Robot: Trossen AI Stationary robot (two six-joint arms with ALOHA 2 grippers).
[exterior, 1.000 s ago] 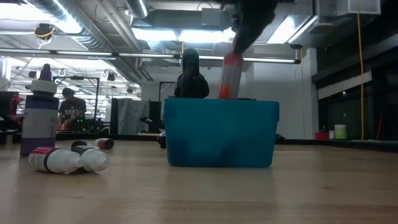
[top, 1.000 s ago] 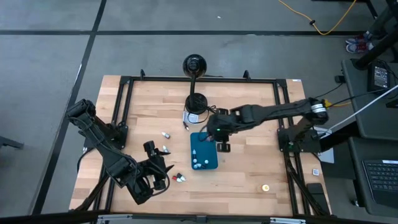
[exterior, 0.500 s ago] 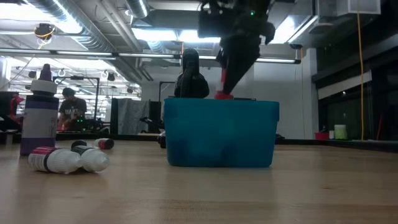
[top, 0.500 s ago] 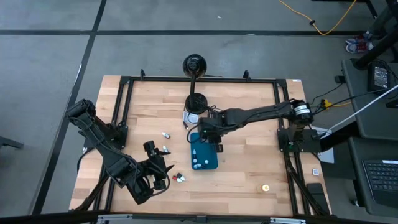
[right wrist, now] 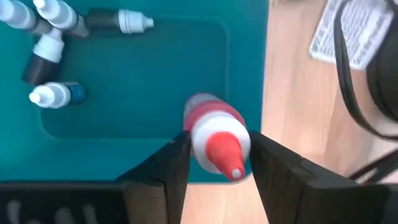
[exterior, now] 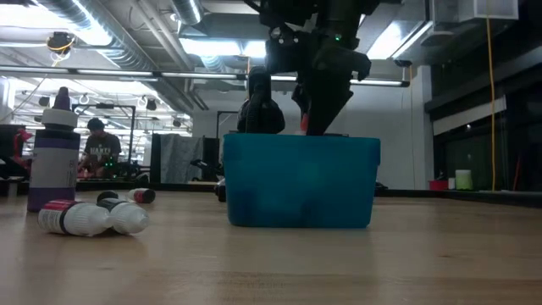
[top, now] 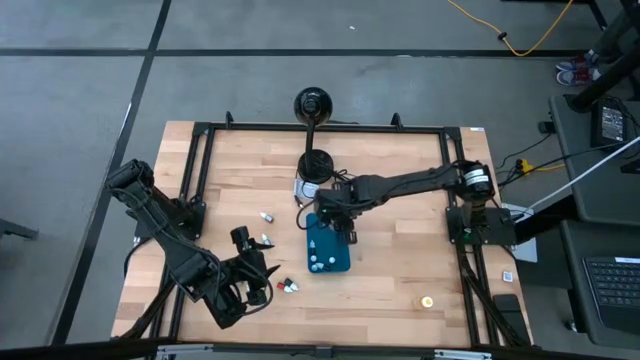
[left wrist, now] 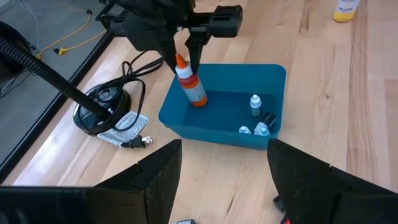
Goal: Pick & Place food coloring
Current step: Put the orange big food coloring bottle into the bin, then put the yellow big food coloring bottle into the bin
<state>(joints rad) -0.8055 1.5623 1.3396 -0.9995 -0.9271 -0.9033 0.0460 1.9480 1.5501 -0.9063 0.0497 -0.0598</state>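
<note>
The right gripper [left wrist: 186, 53] is closed on a red-capped food coloring bottle [left wrist: 191, 87], holding it near the nozzle end between its two fingers [right wrist: 163, 163], with the bottle body hanging down inside the teal tray [left wrist: 186, 124]. The bottle sits at the tray end nearest the black lamp base [left wrist: 99, 112], its base at or just above the tray floor; contact cannot be confirmed from any view. At the opposite end of the tray lie several small bottles already placed [right wrist: 50, 37], white-capped and dark-bodied, well apart from the held one. Outside the tray, on the side toward the left arm, loose bottles [exterior: 89, 218] lie on the wooden table [top: 400, 270], and a tall purple-labelled bottle [exterior: 53, 157] stands beyond them. The left gripper [top: 250, 280] waits near the table's front edge, away from the tray, with its fingers spread and nothing between them. Judgement: the step in hand is the release into the tray. To do it well, the bottle should be lowered until its base is supported, clear of the near tray wall, then the fingers parted just enough to free the cap without flicking it. The withdrawal should be straight up, since a sideways exit risks catching the tray rim and shifting it. A drop from height could send the bottle rolling into those already placed.
</note>
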